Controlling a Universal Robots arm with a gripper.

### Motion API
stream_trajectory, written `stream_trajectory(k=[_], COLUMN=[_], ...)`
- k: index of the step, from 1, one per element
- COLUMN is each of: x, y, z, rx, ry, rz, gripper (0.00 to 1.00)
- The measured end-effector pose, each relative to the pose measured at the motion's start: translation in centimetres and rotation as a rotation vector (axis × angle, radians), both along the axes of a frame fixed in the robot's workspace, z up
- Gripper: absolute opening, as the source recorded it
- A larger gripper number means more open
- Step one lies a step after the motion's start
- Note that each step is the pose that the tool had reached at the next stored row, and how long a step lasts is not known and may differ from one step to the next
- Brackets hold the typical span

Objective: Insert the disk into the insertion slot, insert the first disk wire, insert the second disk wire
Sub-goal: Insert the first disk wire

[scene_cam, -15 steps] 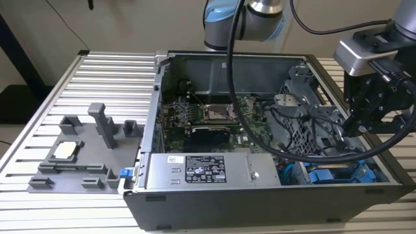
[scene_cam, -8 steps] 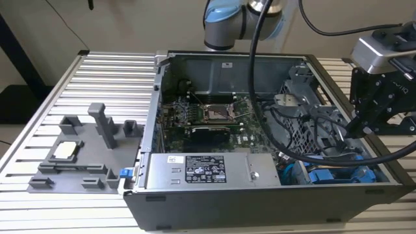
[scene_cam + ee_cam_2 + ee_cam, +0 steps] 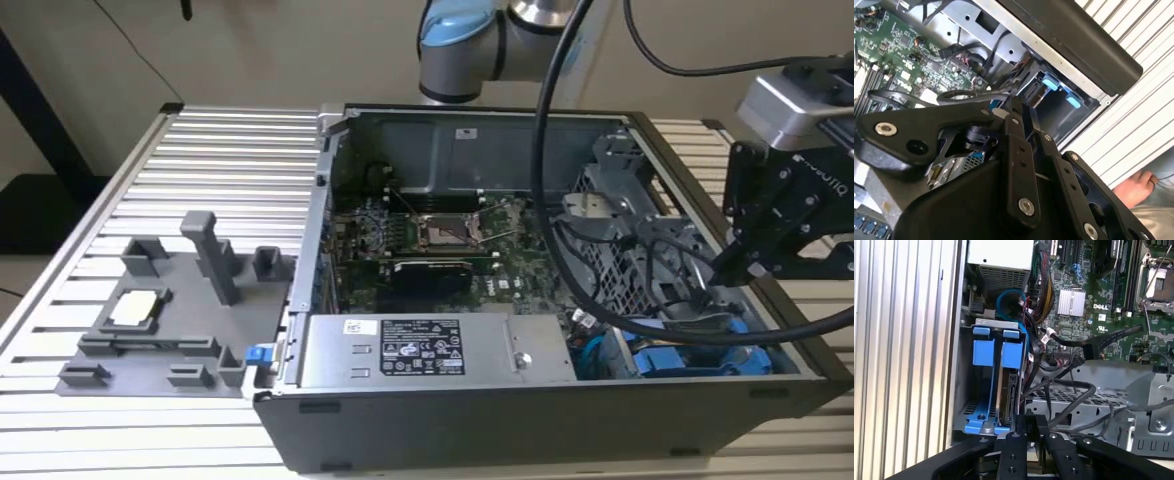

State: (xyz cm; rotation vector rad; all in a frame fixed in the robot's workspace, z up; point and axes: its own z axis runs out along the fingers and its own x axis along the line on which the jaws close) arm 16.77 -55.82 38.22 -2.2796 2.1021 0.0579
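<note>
Open dark-grey tower computer case (image 3: 534,425) lies on its side on a ribbed aluminium table (image 3: 227,150). Green motherboard (image 3: 400,225) exposed inside. Grey power-supply box with a white sticker (image 3: 427,350) runs along the near wall.

The disk (image 3: 1010,390), a silver-grey hard drive in a bright blue plastic carrier, stands on edge in the insertion slot (image 3: 970,408), the grey sheet-metal cage with a perforated wall, right against the case's side wall. In the exterior view its blue (image 3: 681,358) shows in the case's near corner, toward that view's right.

Black robot gripper (image 3: 731,272) hangs over that same corner. In both wrist views its tips (image 3: 1029,422) (image 3: 1021,115) sit just above the disk's end. Fingers (image 3: 1016,440) are drawn close together, only a slim gap between them; whether they pinch anything cannot be told.

Black cables (image 3: 1064,390) loop over the cage beside the disk; a thin blue cable loop (image 3: 1004,297) lies beyond it.

Grey moulded parts fixture (image 3: 160,320) sits on the table, well apart on the exterior view's left.

A person's hand (image 3: 1134,189) rests on the table outside the case.
</note>
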Motion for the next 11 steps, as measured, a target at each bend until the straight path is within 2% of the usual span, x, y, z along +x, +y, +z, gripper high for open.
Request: stream_trajectory(k=[4,11], x=[0.01,0.1], y=[0.0,-0.05], z=[-0.36,-1.02], rx=[0.0,-0.0024], ry=[0.0,0.0006], rz=[-0.052,-0.059], gripper=[0.19,0.19])
